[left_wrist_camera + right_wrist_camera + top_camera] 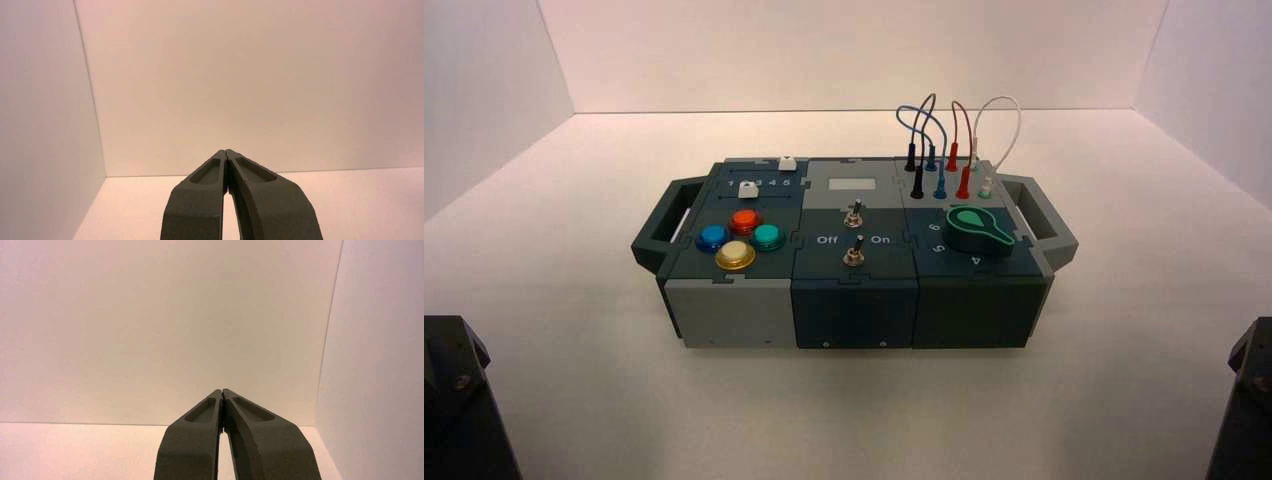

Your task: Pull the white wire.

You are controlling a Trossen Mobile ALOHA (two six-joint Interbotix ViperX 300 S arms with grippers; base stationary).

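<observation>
You are looking at a lab test cell: a bare white tabletop [844, 410] boxed in by plain white walls [854, 50] on three sides, with a single box [854, 255] of buttons, switches, a knob and looped wires standing on it as a practice rig

white wire [1004, 108], green knob [980, 229], orange button [745, 220]

White wire [1009, 104], arched, both ends plugged
</observation>
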